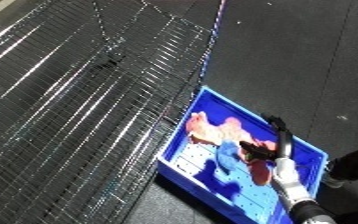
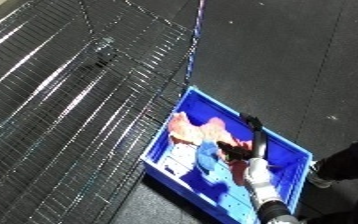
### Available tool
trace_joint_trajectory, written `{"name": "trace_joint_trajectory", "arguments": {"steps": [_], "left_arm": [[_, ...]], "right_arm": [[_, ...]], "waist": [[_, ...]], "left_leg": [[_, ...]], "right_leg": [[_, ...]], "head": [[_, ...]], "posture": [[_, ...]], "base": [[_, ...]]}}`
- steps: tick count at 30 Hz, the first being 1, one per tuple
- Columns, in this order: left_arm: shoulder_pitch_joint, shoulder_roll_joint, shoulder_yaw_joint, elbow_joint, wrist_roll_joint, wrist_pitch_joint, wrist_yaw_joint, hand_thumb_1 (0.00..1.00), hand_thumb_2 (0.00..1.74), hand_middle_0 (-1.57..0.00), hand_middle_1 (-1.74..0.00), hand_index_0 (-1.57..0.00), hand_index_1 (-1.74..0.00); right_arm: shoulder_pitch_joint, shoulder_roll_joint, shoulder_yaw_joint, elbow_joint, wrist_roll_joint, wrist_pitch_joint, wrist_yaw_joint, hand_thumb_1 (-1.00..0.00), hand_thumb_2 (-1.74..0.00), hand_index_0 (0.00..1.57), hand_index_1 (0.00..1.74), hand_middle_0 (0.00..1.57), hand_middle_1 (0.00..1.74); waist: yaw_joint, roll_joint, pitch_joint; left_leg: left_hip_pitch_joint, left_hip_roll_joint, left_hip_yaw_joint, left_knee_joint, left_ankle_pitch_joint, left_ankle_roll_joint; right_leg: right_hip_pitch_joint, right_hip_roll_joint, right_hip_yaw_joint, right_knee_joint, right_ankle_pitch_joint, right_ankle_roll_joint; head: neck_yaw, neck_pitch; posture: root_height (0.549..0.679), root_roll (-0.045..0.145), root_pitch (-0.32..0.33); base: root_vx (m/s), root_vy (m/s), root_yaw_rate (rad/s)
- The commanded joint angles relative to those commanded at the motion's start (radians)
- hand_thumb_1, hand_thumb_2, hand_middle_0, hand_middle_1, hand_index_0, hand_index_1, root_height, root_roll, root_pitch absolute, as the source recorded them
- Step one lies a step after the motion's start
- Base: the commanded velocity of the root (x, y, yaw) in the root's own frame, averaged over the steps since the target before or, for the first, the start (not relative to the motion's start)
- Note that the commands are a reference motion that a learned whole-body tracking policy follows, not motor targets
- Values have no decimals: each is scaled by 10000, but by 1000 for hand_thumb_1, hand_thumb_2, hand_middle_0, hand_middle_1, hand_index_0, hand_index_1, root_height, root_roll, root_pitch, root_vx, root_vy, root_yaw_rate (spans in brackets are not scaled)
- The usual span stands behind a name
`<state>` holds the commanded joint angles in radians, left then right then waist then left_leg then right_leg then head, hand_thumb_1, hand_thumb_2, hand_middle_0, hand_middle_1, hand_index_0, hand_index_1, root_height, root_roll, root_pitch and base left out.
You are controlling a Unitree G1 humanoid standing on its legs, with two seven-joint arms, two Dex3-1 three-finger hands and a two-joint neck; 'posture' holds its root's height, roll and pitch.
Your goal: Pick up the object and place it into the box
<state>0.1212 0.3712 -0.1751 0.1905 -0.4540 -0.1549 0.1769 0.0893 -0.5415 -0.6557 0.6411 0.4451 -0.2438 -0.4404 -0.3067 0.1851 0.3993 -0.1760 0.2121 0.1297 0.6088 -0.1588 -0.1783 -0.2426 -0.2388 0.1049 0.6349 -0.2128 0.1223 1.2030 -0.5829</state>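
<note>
One hand (image 1: 257,151) shows, your right, over the blue bin (image 1: 186,172), fingers spread open, holding nothing I can make out. Lift it straight up, clear of the pink toys (image 1: 213,129).

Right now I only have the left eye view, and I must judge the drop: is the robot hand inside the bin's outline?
Observer: Yes. The right eye view also puts the right robot hand within the blue bin walls, over the pink and blue items.
Operator: Room to its right?
Observer: That view shows a wider strip of dark floor past the bin's right wall.
Operator: The other hand?
Observer: In neither view.
</note>
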Motion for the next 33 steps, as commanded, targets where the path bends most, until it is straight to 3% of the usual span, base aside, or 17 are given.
{"name": "trace_joint_trajectory", "arguments": {"steps": [5,10,19,25,27,33], "left_arm": [[118,-38,115,-144,-25,41,-45,1000,1740,-1570,-1740,-1570,-1740],[233,-182,393,-34,6,113,-13,1000,1740,-1570,-1740,-1570,-1740],[621,-304,865,-271,161,432,-137,1000,1740,-1570,-1740,-1570,-1740],[786,-302,1103,-464,305,630,-161,1000,1740,-1570,-1740,-1570,-1740],[805,-300,1140,-478,336,674,-165,1000,1740,-1570,-1740,-1570,-1740],[801,-337,1205,-535,370,790,-143,1000,1740,-1570,-1740,-1570,-1740]], "right_arm": [[-62,195,316,-552,-89,-9,80,0,0,0,0,0,0],[-85,375,1062,-1852,-697,156,333,0,0,0,0,0,0],[90,463,2238,-4266,-1819,541,1307,0,0,0,0,0,0],[36,531,2957,-5722,-2437,761,1911,0,0,0,0,0,0],[7,569,3122,-5998,-2530,813,2030,0,0,0,0,0,0],[-412,726,4032,-6614,-2838,968,2414,0,0,0,0,0,0]], "waist": [[178,-112,-57],[446,-274,-92],[1101,-656,-7],[1601,-980,79],[1691,-1042,93],[2140,-1209,114]], "left_leg": [[44,-7,-48,-150,87,8],[79,-19,-138,-277,162,23],[3,3,-354,-270,275,59],[-177,37,-519,-207,332,77],[-223,44,-551,-204,357,76],[-368,9,-744,-188,404,93]], "right_leg": [[111,28,-94,-95,7,14],[215,71,-169,-114,19,27],[215,144,-329,92,-41,61],[178,198,-431,231,-92,102],[164,202,-460,256,-101,110],[153,169,-563,325,-143,134]], "head": [[-623,-160],[-1435,-234],[-3393,-512],[-5500,-685],[-5533,-685],[-7713,-634]], "posture": [[648,103,-170],[649,96,-172],[645,80,-180],[642,67,-184],[641,65,-184],[640,57,-183]], "base": [[2,-14,47],[0,-21,77],[-6,-18,114],[-2,-17,149],[-1,-1,99],[8,13,119]]}}
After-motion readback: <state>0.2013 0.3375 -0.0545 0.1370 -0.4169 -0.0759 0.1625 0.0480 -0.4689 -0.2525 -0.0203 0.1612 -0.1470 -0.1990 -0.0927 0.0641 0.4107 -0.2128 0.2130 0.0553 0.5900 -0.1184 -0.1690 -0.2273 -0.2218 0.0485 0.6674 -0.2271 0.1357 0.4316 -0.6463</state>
